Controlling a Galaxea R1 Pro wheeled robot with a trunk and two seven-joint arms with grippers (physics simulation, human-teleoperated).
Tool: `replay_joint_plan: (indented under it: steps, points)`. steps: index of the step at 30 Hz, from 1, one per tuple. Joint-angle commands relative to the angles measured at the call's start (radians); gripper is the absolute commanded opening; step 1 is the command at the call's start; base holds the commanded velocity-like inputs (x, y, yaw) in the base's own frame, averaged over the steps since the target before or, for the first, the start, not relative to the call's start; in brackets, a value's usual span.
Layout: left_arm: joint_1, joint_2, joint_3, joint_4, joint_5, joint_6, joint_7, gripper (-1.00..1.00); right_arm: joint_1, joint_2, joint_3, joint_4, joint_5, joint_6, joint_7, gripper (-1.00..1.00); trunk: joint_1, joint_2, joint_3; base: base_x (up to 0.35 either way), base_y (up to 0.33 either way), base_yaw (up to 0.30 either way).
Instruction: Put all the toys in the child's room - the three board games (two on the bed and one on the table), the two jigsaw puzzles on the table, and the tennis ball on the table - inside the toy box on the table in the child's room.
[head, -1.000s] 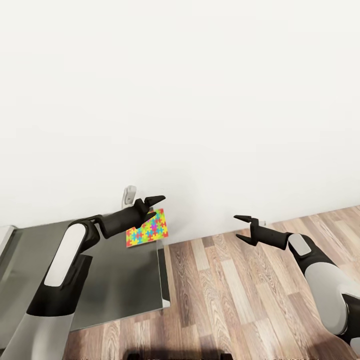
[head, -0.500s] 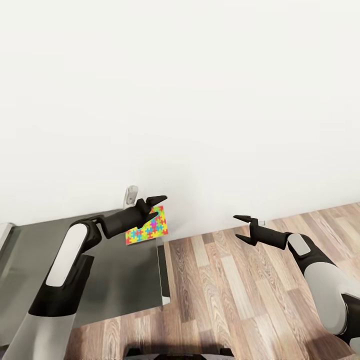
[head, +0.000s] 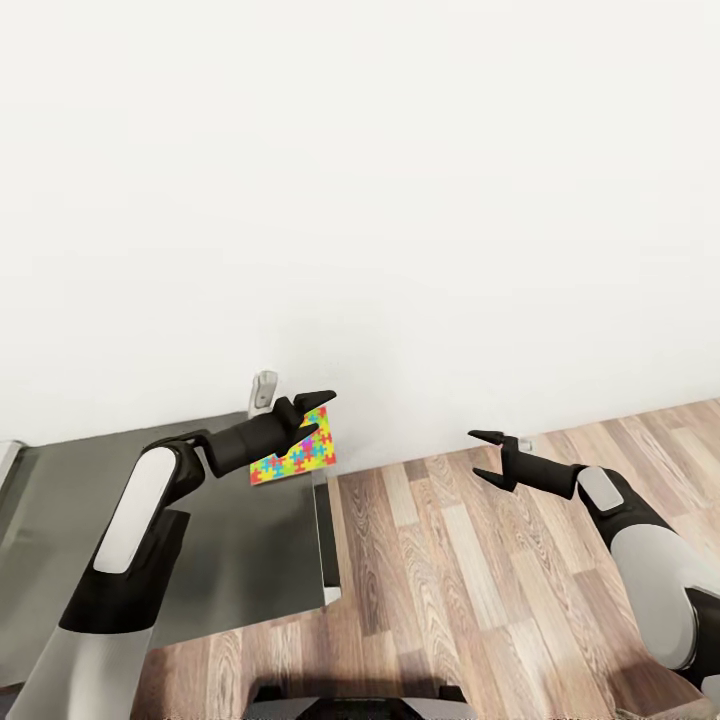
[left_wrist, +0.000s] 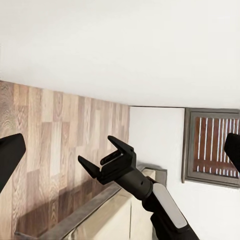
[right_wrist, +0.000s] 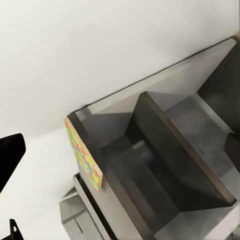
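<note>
One jigsaw puzzle (head: 296, 457) sits at the far right corner of the table's dark-grey wing (head: 240, 550), close to the white wall. The right wrist view shows it as a thin multicoloured slab (right_wrist: 80, 152) on that corner. My left gripper (head: 313, 416) hovers open well short of the puzzle, with nothing between its fingers (left_wrist: 10, 155). Out over the wood floor to the right, my right gripper (head: 487, 456) is open and empty, and the left wrist view shows it too (left_wrist: 97, 150). The toy box, board games, tennis ball and bed are out of view.
The wood-plank floor (head: 470, 580) runs to the right of the table up to the white wall (head: 400, 200). A small grey-white fixture (head: 262, 390) stands behind the table's far edge. A framed slatted panel (left_wrist: 212, 150) hangs on a wall.
The whole head view has shifted slightly, so the camera moved. Both arms keep their poses and both grippers stay open; the puzzle stays at the table corner.
</note>
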Motion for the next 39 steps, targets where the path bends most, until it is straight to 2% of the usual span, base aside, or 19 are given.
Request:
replay_joint_plan:
  steps: [1, 18, 26, 31, 33, 34, 36, 39]
  points:
    - [-0.001, 0.001, -0.001, -0.001, 0.011, 0.000, 0.010, 1.00, -0.001, 0.001, -0.007, 0.000, 0.010, 0.005, 0.007, 1.00, 0.000, -0.002, -0.003, 0.000, 0.000, 0.000]
    - [-0.001, 0.001, -0.001, -0.001, 0.011, 0.000, 0.009, 1.00, -0.002, -0.003, -0.007, -0.015, 0.011, 0.005, 0.008, 1.00, 0.000, -0.002, -0.031, 0.000, 0.000, 0.000]
    - [-0.001, 0.001, -0.001, -0.001, 0.011, 0.000, 0.009, 1.00, 0.006, -0.002, 0.003, -0.092, 0.014, 0.000, 0.009, 1.00, 0.000, -0.002, -0.042, 0.000, 0.000, 0.000]
    - [-0.001, 0.001, -0.001, -0.001, 0.011, 0.000, 0.009, 1.00, 0.010, -0.003, 0.040, -0.139, 0.015, -0.031, 0.010, 1.00, 0.000, -0.002, -0.046, 0.000, 0.000, 0.000]
    - [-0.001, 0.001, -0.001, -0.001, 0.011, 0.000, 0.009, 1.00, 0.011, -0.004, 0.077, -0.158, 0.015, -0.049, 0.010, 1.00, 0.000, -0.002, -0.047, 0.000, 0.000, 0.000]
    - [-0.001, 0.001, -0.001, -0.001, 0.011, 0.000, 0.009, 1.00, 0.011, -0.004, 0.077, -0.158, 0.015, -0.049, 0.010, 1.00, 0.000, -0.002, -0.047, 0.000, 0.000, 0.000]
    - [-0.001, 0.001, -0.001, -0.001, 0.011, 0.000, 0.009, 1.00, 0.012, -0.004, 0.108, -0.172, 0.015, -0.061, 0.010, 1.00, 0.000, -0.002, -0.047, 0.000, 0.000, 0.000]
    - [-0.001, 0.001, -0.001, -0.001, 0.011, 0.000, 0.009, 1.00, 0.012, -0.004, 0.120, -0.177, 0.015, -0.066, 0.010, 1.00, 0.000, -0.002, -0.048, 0.000, 0.000, 0.009]
